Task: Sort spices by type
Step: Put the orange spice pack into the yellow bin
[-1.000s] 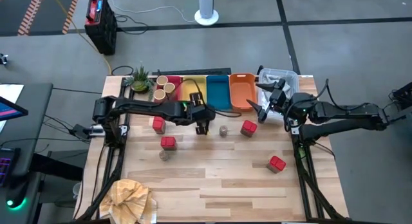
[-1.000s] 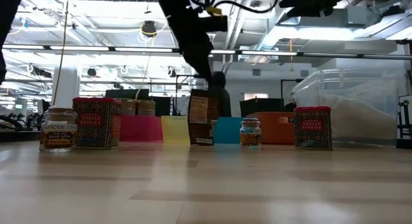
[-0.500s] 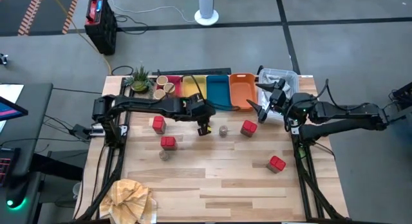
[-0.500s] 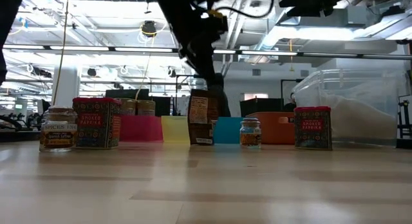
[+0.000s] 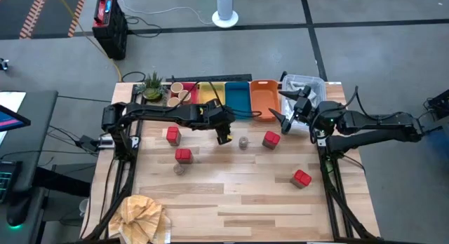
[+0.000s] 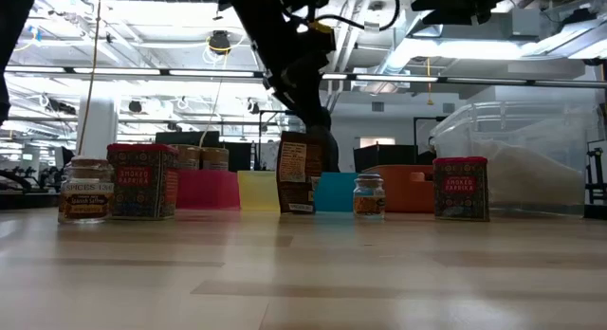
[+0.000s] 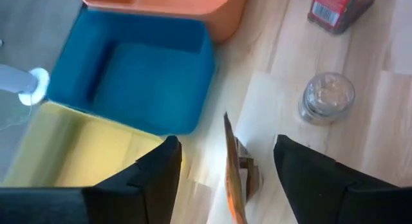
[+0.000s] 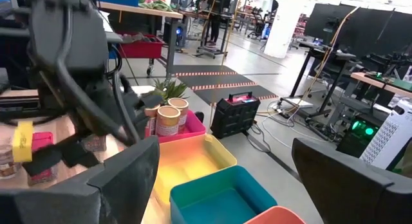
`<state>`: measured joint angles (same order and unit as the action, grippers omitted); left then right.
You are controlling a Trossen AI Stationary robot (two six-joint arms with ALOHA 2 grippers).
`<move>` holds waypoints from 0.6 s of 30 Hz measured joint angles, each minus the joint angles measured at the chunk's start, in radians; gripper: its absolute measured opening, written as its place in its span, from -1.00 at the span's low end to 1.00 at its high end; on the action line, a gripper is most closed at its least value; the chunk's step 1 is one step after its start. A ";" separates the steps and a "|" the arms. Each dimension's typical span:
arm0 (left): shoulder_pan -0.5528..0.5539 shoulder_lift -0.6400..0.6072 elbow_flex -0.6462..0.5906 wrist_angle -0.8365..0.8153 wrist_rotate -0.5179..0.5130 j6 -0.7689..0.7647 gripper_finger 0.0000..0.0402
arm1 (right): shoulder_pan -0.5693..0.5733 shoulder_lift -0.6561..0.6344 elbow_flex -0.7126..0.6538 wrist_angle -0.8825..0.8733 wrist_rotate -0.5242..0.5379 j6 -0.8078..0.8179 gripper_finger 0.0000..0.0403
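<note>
**Pouch let go beside the bins, not in one**

At the back of the tabletop [image 5: 231, 209], just in front of the row of coloured bins, the left gripper [image 5: 223, 132] has spread its jaws within the last second and moved a little back toward the bins. The brown pouch [image 7: 235, 176] it was clenched on now stands upright on the wood on its own. The left wrist view shows a dark finger on each side of the pouch with clear gaps between, so it is released, not held. In the low view the pouch [image 6: 299, 176] stands in front of the gap between the yellow bin [image 6: 258, 192] and the blue bin [image 6: 334, 192].

My reading is that this was a repositioning, not a finished sort: the pouch sits on bare wood just short of the bins, and nothing shows in the yellow, blue or orange bin [image 5: 264, 98]. Only the pink bin [image 8: 187, 129] at the back left has anything, three tan tubs [image 5: 181, 93].

A small glass jar [image 5: 243, 142] stands just beside the pouch, toward the right edge, with a red box [image 5: 271, 139] beyond it. Two more red boxes [image 5: 172, 135] [image 5: 183, 155] and a second jar [image 5: 179, 170] sit nearer the left edge, and a fourth red box [image 5: 302, 178] lies toward the front right corner. All of these are yet to be sorted.

The right gripper [image 5: 278, 118] waits with jaws wide open and empty near the back right corner, by the orange bin and a clear tub [image 5: 303, 85].
</note>
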<state>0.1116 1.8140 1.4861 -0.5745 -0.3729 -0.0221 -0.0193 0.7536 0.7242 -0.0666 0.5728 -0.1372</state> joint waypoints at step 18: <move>0.001 0.113 -0.006 -0.046 -0.014 0.167 -0.93 | -0.001 0.000 0.000 0.001 0.000 -0.002 0.91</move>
<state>0.1127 1.9266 1.4803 -0.6202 -0.3871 0.1446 -0.0204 0.7536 0.7242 -0.0660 0.5728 -0.1394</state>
